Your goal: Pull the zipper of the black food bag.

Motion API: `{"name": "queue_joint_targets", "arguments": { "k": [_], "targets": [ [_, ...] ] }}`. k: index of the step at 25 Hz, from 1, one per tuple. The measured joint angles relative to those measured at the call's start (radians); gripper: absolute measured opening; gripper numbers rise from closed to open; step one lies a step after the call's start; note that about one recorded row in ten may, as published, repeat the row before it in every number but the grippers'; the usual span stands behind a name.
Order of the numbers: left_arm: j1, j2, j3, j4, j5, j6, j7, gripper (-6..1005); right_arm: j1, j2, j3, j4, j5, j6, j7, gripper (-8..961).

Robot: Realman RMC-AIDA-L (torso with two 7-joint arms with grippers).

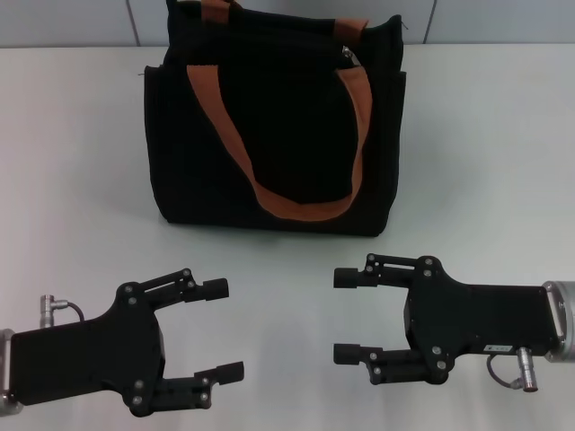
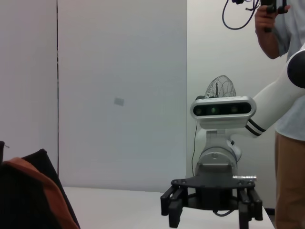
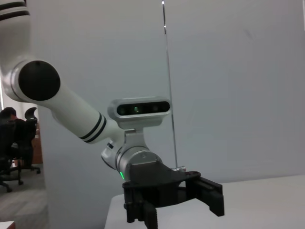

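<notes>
A: Where is the black food bag (image 1: 274, 126) found?

B: It is stood upright at the far side of the white worktop (image 1: 81, 153), at twelve o'clock from the two arms. Its orange handles (image 1: 346, 135) are draped over the near face. A small metal zipper pull (image 1: 349, 56) is seen at the top edge, toward one o'clock.

A: How are the tools held?

B: The left tool (image 1: 225, 328) is kept low over the worktop at seven o'clock, its fingers spread wide with nothing between them. The right tool (image 1: 346, 314) is kept at five o'clock, likewise spread wide and empty. Both are well apart from the bag, and each is pointed toward the other.

A: Which step is in hand?

B: That cannot be settled. The pull is seen at one end of the top, but whether the teeth along the opening are joined or parted is not shown from this angle. Arms held back with empty tools would fit a zipper yet to be drawn as well as one already drawn and released.

A: What would a pull on the zipper call for?

B: The small tab would have to be pinched precisely by one tool and drawn along the top edge, while the soft bag is likely steadied by the other, since it could slide or slump.
</notes>
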Motion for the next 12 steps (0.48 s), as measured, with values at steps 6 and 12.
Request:
{"name": "queue_joint_targets", "arguments": {
  "k": [6,12],
  "targets": [
    [-0.003,0.001,0.000,-0.006,0.001,-0.005,0.000,805,0.002,0.002,0.002,0.012,0.003,0.024,-0.012,743],
    [-0.004,0.000,0.000,-0.006,0.001,-0.026,0.000,805,0.006,0.003,0.003,0.014,0.008,0.024,-0.013,742]
  ]
}}
